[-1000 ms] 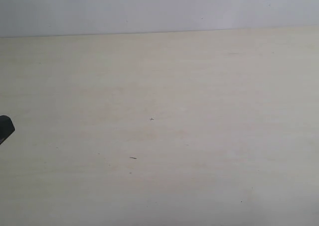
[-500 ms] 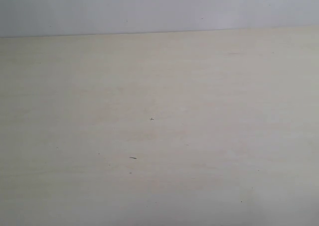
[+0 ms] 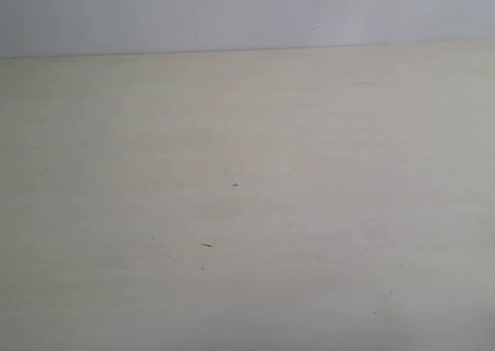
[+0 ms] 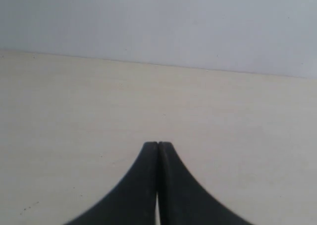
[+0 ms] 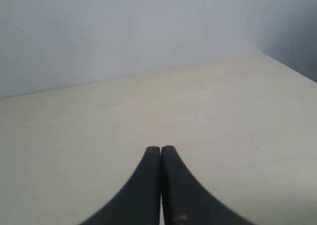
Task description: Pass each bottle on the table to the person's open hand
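Having quit ext. view, L jaws pressed together, R jaws likewise, above table [image 4: 69, 111].

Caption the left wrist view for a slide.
Left gripper, jaws shut on nothing, pointing across the pale table toward a plain wall.

The left gripper [image 4: 157, 144] is fully closed: its two black fingers [image 4: 141, 185] meet tip to tip along a thin straight seam, with nothing between them, and flare apart toward the wrist. The tips aim straight ahead, 12 o'clock from the wrist. The right gripper [image 5: 161, 148] has the same pose, its fingers [image 5: 143, 190] pressed together and empty. One finger carries a small orange speck [image 5: 183, 217] near its base.
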{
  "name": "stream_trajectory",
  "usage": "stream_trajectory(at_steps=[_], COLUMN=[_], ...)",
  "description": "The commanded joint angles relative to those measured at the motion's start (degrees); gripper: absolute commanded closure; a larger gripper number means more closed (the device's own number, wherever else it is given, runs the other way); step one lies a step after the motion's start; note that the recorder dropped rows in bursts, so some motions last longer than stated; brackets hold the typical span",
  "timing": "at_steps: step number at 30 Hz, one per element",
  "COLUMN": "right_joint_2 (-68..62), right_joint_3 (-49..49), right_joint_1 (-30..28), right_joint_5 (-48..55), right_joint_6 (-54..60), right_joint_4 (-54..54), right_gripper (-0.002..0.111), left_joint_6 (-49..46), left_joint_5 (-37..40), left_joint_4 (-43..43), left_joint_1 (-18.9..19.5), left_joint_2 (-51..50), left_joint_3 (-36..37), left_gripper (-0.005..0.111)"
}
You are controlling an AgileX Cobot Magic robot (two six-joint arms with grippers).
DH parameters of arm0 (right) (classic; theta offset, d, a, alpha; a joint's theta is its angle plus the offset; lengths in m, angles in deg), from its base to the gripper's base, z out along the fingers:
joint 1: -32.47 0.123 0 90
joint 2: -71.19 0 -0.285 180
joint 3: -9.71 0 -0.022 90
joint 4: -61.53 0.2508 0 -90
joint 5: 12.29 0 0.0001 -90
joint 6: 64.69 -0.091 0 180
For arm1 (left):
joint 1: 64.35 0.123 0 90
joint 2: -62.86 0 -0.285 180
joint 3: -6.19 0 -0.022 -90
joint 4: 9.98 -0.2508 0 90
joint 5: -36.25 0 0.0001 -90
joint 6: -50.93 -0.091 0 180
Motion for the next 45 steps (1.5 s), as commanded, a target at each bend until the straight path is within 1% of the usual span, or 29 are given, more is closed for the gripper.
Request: stream_trajectory(at_steps=[1, 3, 5, 6, 11, 15, 18, 22, 24, 28, 29, 32, 33, 45], right_joint_2=[0.27, 0.27, 0.27, 0.27, 0.27, 0.27, 0.27, 0.27, 0.27, 0.27, 0.27, 0.27, 0.27, 0.27], right_joint_3=[0.31, 0.31, 0.31, 0.31, 0.31, 0.31, 0.31, 0.31, 0.31, 0.31, 0.31, 0.31, 0.31, 0.31], right_joint_1=[-0.44, -0.44, -0.44, -0.44, -0.44, -0.44, -0.44, -0.44, -0.44, -0.44, -0.44, -0.44, -0.44, -0.44], right_joint_5=[-0.91, -0.91, -0.91, -0.91, -0.91, -0.91, -0.91, -0.91, -0.91, -0.91, -0.91, -0.91, -0.91, -0.91], right_joint_6=[-0.06, -0.06, -0.06, -0.06, -0.06, -0.06, -0.06, -0.06, -0.06, -0.06, -0.06, -0.06, -0.06, -0.06], right_joint_4=[0.07, 0.07, 0.07, 0.07, 0.07, 0.07, 0.07, 0.07, 0.07, 0.07, 0.07, 0.07, 0.07, 0.07], right_gripper=[0.108, 0.108, 0.108, 0.108, 0.108, 0.108, 0.108, 0.108, 0.108, 0.108, 0.108, 0.108, 0.108, 0.108], left_joint_6=[3.21, 12.27, 20.72, 21.90, 21.90, 21.63, 20.83, 20.82, 20.82, 21.48, 22.68, 23.10, 23.82, 24.88], left_joint_5=[1.63, 2.15, 2.15, 2.15, 2.15, 4.62, 9.66, 12.77, 12.90, 10.06, 11.74, 12.43, 14.69, 14.69], left_joint_4=[-7.82, -17.69, -25.00, -25.69, -25.69, -25.81, -26.07, -26.07, -26.07, -26.07, -26.07, -25.92, -25.92, -25.95], left_joint_1=[0.16, 0.16, 0.16, 0.16, 0.16, 0.30, 0.53, 0.53, 0.53, 0.65, 0.65, 0.65, 0.65, 0.65], left_joint_2=[0.21, 0.21, 0.21, 0.21, 0.21, 0.46, 6.09, 13.36, 15.33, 15.33, 15.33, 15.33, 15.33, 15.33], left_joint_3=[0.11, 0.11, 0.11, 0.11, 0.11, 0.11, 0.19, 0.19, 1.37, 2.81, 2.81, 2.81, 2.81, 2.81], left_gripper=[0.107, 0.107, 0.107, 0.107, 0.107, 0.107, 0.107, 0.107, 0.107, 0.107, 0.107, 0.107, 0.107, 0.107])
